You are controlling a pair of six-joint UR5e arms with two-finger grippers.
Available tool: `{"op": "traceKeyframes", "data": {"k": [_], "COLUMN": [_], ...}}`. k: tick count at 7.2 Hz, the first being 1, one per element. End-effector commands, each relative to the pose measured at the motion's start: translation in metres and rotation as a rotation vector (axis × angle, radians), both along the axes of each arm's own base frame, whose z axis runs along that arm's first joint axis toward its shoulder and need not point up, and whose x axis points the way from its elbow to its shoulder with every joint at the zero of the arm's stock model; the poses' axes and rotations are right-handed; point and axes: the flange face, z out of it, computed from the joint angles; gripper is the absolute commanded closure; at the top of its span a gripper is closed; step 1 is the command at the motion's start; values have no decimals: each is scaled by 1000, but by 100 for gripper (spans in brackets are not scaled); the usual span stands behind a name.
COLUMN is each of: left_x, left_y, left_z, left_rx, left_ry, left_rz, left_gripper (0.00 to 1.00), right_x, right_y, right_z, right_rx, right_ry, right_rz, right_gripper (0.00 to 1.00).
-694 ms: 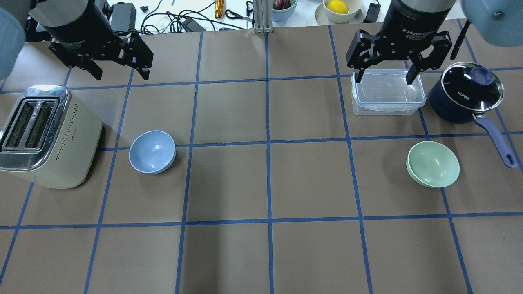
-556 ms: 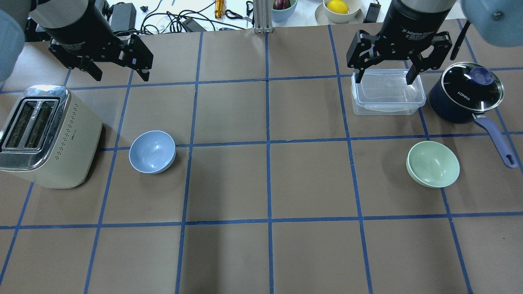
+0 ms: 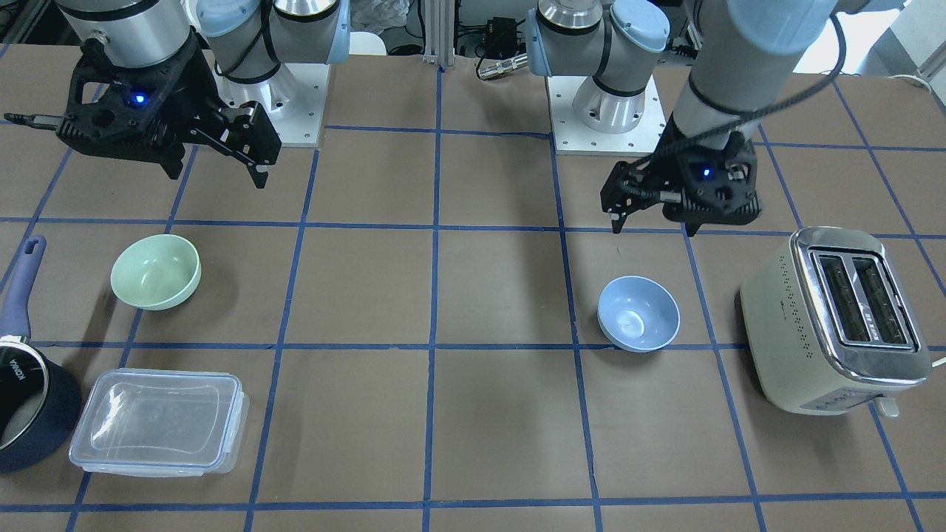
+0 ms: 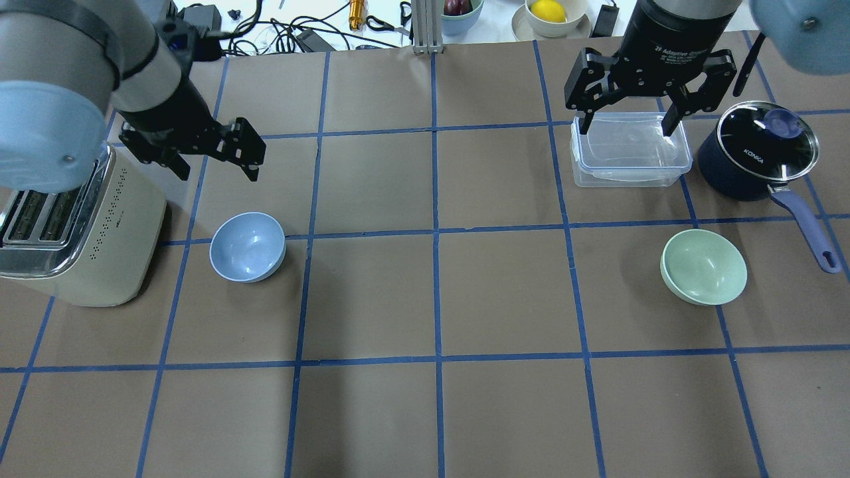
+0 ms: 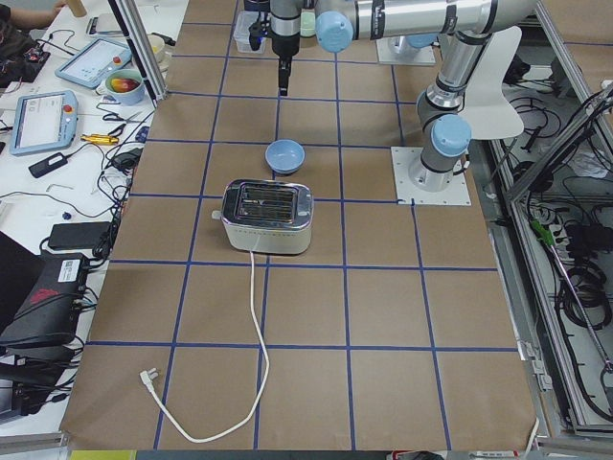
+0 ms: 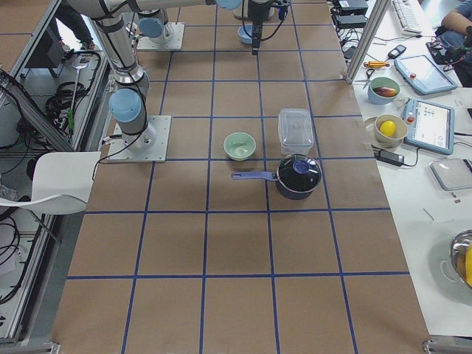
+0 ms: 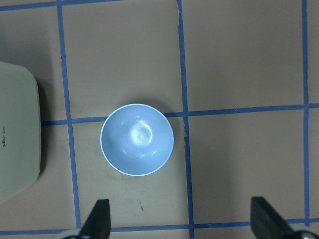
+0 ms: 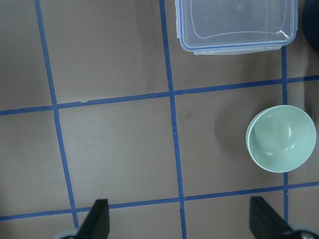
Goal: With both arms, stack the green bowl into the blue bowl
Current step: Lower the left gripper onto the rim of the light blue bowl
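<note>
A brown table (image 4: 372,411) carries a grid of blue tape (image 4: 436,265). Along one long side runs a white bench (image 6: 439,236) littered with cables (image 4: 265,33), and a white chair (image 6: 44,181) stands opposite.

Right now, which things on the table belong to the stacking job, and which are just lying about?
Job: green bowl, blue bowl, left end effector, right end effector.
Lying about: toaster, saucepan, clear box.
</note>
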Motion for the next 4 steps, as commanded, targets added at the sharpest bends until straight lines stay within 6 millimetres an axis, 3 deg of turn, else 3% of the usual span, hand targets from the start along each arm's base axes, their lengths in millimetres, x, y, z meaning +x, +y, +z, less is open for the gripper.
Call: {"op": "traceKeyframes", "data": {"k": [1, 2, 4], "left_x": [1, 2, 6], "left_y": [10, 7, -8], "left_z": [-117, -140, -185], "left_rx": [-30, 7, 26], "left_ry": [-5, -4, -43], "left_rz": [-3, 7, 4], "left_gripper": [0, 0, 0], "right_x": [0, -1, -7], "right_y": [-3, -4, -10], "right_z": [3, 0, -26], "right_rx": [-7, 0, 69], "right_ry": [-5, 0, 9], "right_rz": [-13, -13, -8], "right_gripper": [0, 0, 0]}}
